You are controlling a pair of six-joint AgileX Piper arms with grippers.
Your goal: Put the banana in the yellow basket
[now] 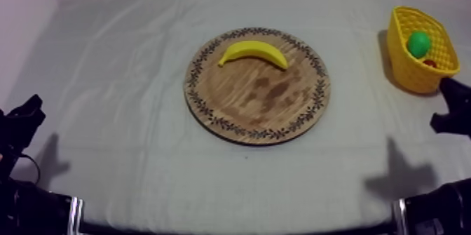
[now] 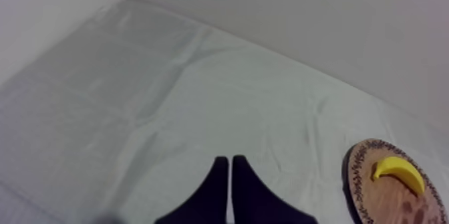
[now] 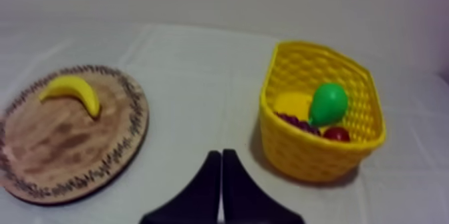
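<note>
A yellow banana [image 1: 254, 52] lies on the far part of the round wooden board [image 1: 257, 104] in the middle of the table. The yellow basket [image 1: 411, 69] stands at the far right. My left gripper [image 1: 28, 115] rests low at the left edge, well away from the board. My right gripper [image 1: 452, 108] is raised at the right edge, just in front of the basket. In the left wrist view the fingers [image 2: 230, 173] lie together as a narrow wedge over bare cloth, with the banana [image 2: 399, 172] off to the side. The right gripper [image 3: 221, 166] is likewise shut on nothing, between board [image 3: 40, 166] and basket [image 3: 301, 150].
Inside the basket lie a green pear [image 3: 329, 103], a small red fruit [image 3: 336, 134] and dark grapes [image 3: 297, 122]. A pale wall runs behind the table's far edge. Bare cloth stretches between the board and the basket.
</note>
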